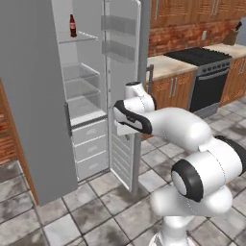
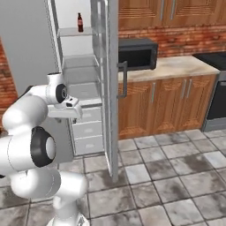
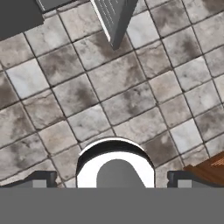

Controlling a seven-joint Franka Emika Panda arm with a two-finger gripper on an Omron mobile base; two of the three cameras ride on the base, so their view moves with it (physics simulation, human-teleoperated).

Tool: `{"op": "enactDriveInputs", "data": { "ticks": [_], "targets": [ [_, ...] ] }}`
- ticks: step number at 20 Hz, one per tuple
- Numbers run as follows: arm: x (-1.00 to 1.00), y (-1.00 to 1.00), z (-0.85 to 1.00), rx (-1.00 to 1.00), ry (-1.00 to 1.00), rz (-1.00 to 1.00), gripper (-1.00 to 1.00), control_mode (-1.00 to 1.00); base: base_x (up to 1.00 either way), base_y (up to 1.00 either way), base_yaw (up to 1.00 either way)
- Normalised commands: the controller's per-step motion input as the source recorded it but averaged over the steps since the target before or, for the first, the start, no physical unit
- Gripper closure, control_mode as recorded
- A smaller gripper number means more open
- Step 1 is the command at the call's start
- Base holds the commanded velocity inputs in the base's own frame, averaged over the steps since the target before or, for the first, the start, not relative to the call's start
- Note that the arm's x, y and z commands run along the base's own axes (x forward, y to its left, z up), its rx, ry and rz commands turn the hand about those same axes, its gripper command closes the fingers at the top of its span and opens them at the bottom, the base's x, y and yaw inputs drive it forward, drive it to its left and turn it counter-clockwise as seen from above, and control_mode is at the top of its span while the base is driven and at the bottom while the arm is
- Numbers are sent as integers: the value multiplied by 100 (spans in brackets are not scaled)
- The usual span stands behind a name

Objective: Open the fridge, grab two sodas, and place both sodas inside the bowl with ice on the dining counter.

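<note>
The tall grey double-door fridge (image 1: pixel 33 110) is seen standing with its right door (image 1: pixel 122 86) swung wide open, so that the white interior with glass shelves and white drawers is exposed. One slim dark-brown cola bottle with a red label and cap (image 1: pixel 72 26) is seen upright on the top glass shelf (image 1: pixel 79 37), toward the shelf's left side; in the right base view the same bottle (image 2: pixel 80 22) is found on that shelf, well above the arm. The lower glass shelves (image 1: pixel 79 79) and the white door bins (image 1: pixel 117 24) hold nothing that can be made out. Three white drawers (image 1: pixel 89 146) are stacked closed at the bottom of the compartment.

The two-finger gripper (image 3: pixel 112 180) is pointed down at the grey tiled floor (image 3: pixel 109 96), in front of the open compartment at about drawer height. Its dark fingertips (image 3: pixel 41 178) are held wide apart at the bottom of the hand view, with nothing between them. The lower edge of the open door is seen at the top of that view.

Beside the fridge, a beige surface on wooden cabinets (image 2: pixel 176 66) carries a black microwave (image 2: pixel 137 53). Further right, a dark stove (image 1: pixel 209 72) is set into it.
</note>
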Motion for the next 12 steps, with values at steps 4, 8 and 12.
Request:
{"op": "enactDriveInputs", "data": {
  "ticks": [4, 8, 12],
  "targets": [
    [0, 0, 0, 0, 0, 0, -100, 100, 81, 46, -10],
    [0, 0, 0, 0, 0, 0, -100, 100, 68, 43, -1],
    [0, 0, 0, 0, 0, 0, -100, 100, 55, 23, 4]
  ]
}}
